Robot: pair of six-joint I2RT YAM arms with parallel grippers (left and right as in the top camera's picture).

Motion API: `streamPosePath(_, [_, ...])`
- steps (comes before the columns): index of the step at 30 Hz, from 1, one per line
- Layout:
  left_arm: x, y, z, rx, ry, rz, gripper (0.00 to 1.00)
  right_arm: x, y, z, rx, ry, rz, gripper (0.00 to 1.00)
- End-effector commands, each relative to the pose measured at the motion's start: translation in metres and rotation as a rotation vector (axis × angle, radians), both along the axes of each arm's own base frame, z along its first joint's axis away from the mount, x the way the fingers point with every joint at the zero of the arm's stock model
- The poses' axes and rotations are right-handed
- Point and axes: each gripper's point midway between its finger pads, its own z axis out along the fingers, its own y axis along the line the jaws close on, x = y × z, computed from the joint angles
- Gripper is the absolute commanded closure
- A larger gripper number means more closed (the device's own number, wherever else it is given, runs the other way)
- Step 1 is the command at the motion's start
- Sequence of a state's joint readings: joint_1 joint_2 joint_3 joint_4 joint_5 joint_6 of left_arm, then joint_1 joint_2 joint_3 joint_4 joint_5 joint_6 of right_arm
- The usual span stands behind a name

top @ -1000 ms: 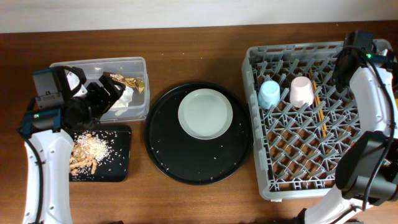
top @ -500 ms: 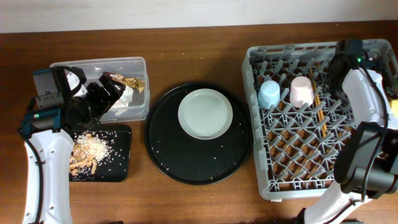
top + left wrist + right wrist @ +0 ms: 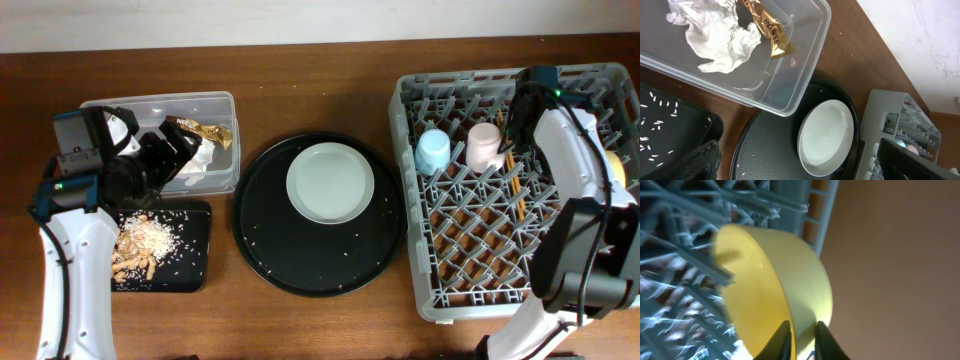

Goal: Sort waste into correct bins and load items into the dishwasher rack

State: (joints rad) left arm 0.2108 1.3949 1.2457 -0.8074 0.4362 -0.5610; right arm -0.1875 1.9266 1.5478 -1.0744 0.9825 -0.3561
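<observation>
R gripper [image 3: 801, 335] is opening to let go of the rim of the yellow bowl [image 3: 775, 275]: one fingertip inside, one outside. The bowl is tipped on edge at the far right side of the dishwasher rack [image 3: 470, 290], w/ grey lattice pegs crowding its inner face and bare brown table [image 3: 320, 60] beyond the rack wall. From overhead only a sliver of yellow shows, the rest hidden by the R arm, which stretches across the rack's right half.

In the rack's back-left area the light-blue cup [image 3: 432, 152] and pink cup [image 3: 485, 146] sit side by side, mouths down. The chopsticks [image 3: 517, 190] lie just right of the pink cup, between pegs.

The plate [image 3: 330, 182] rests on the round black tray [image 3: 260, 240] at table centre, a few rice grains scattered round it.

L gripper [image 3: 172, 152] hovers over the clear tub [image 3: 225, 105], fingers spread wide, holding nothing. Inside the tub are the tissue [image 3: 720, 32] and, touching it, the wrapper [image 3: 767, 30]. Just in front of the tub, the shallow black tray [image 3: 195, 250] holds the food scraps [image 3: 140, 245] and rice.
</observation>
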Motion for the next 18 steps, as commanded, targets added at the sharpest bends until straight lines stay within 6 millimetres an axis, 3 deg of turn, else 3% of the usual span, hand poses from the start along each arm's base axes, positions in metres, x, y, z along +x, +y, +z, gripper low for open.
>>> streamPosePath(1, [-0.001,0.001,0.004,0.004,-0.012,0.0,0.01,0.009,0.05,-0.054,0.368,-0.041,0.032,0.75])
streamPosePath(3, [-0.001,0.001,0.004,0.003,-0.012,0.0,0.01,0.01,0.066,-0.064,0.478,-0.052,0.038,0.65])
streamPosePath(6, [-0.001,0.001,0.004,0.003,-0.012,0.0,0.01,0.014,0.096,-0.077,0.665,-0.077,0.051,0.43])
streamPosePath(10, [-0.001,0.001,0.004,0.004,-0.012,0.0,0.01,0.02,0.137,-0.085,0.91,-0.114,0.066,0.25])
streamPosePath(12, [-0.001,0.001,0.004,0.004,-0.012,0.0,0.01,0.021,0.147,-0.083,0.967,-0.126,0.071,0.18])
streamPosePath(15, [-0.001,0.001,0.004,0.003,-0.012,0.0,0.01,0.031,0.165,-0.063,1.07,-0.178,0.098,0.13])
streamPosePath(18, [-0.001,0.001,0.004,0.004,-0.012,0.0,0.01,0.044,0.188,-0.013,1.204,-0.269,0.118,0.02])
